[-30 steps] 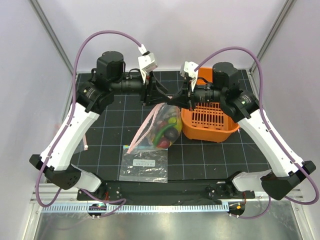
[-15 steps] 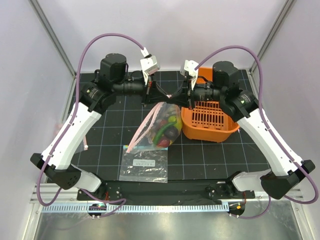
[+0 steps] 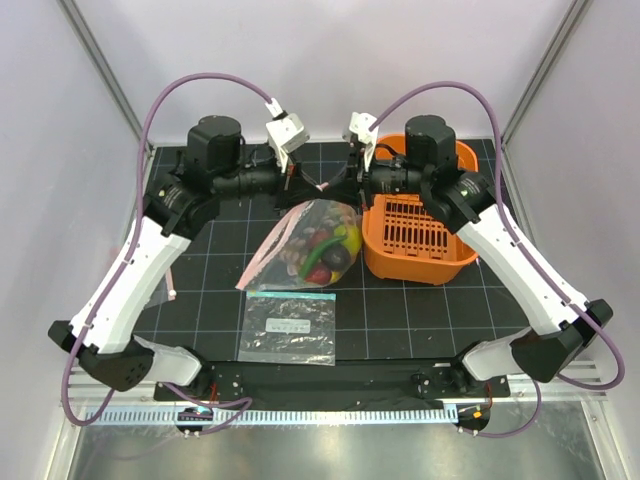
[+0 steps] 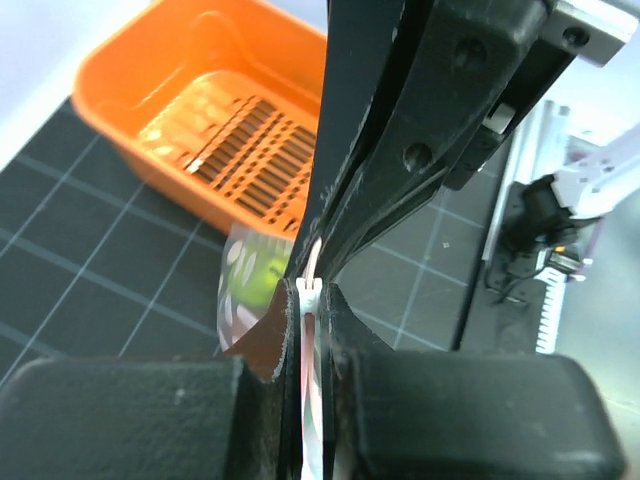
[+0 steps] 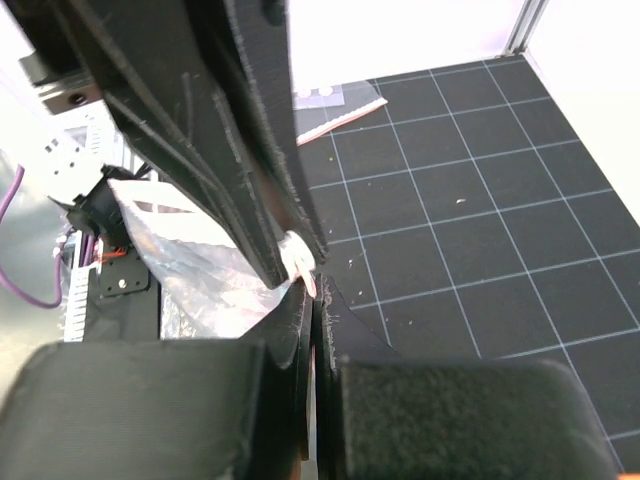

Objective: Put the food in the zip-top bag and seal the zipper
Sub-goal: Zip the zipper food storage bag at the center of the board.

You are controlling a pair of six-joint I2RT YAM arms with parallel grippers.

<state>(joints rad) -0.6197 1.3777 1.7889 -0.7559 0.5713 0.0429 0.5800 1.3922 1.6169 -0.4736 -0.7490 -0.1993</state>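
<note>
While both arms reach inward over the far half of the worktop [image 3: 200, 262], we see the left pincer [image 3: 318, 186] and the right pincer [image 3: 344, 185] meeting almost tip to tip, each clenched on the upper end of the zipper [image 3: 268, 250]. From the left wrist we find our own fingers [image 4: 285, 330] pressed flat on the pale pink strip, with nothing but the strip between them. From the right wrist the fingers [image 5: 300, 320] are just as tightly closed on the thin edge of plastic right beside the other arm's tips. The zip-top bag [image 3: 305, 228] hangs below that shared pinch and slopes toward the near left. Its belly sits just left of the orange basket [image 3: 420, 272], and we cannot tell whether the two touch. The plastic is clear and crinkled, and the pink strip runs down its left edge as a long slanted line. We cannot tell whether the strip is pressed shut along its length. The food [image 3: 335, 250] is bunched low inside, with a yellow pepper [image 3: 346, 237] above a dark maroon piece [image 3: 338, 259]. Through the film, the left wrist view shows a green round fruit [image 4: 262, 283]. A second clear bag [image 3: 290, 328] with a teal strip lies flat nearer the arm bases.
</note>
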